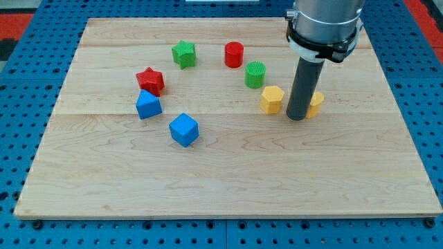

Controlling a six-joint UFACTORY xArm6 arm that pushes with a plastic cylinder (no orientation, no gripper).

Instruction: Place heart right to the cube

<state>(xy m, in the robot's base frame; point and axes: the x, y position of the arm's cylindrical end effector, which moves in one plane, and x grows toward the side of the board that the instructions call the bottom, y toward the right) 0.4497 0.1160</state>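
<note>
My tip (pixel 297 118) rests on the board at the view's right. It touches the left side of a yellow block (pixel 316 103), which is mostly hidden behind the rod, so I cannot tell if it is the heart. A yellow hexagon (pixel 272 99) lies just left of the tip. A blue cube (pixel 184 129) sits left of centre, far to the left of the tip. A second blue block (pixel 148 105) that looks like a triangle lies up and to the left of it.
A red star (pixel 150 80) touches the top of the second blue block. A green star (pixel 184 53), a red cylinder (pixel 234 54) and a green cylinder (pixel 255 74) lie towards the view's top. The wooden board (pixel 228 187) sits on a blue pegboard.
</note>
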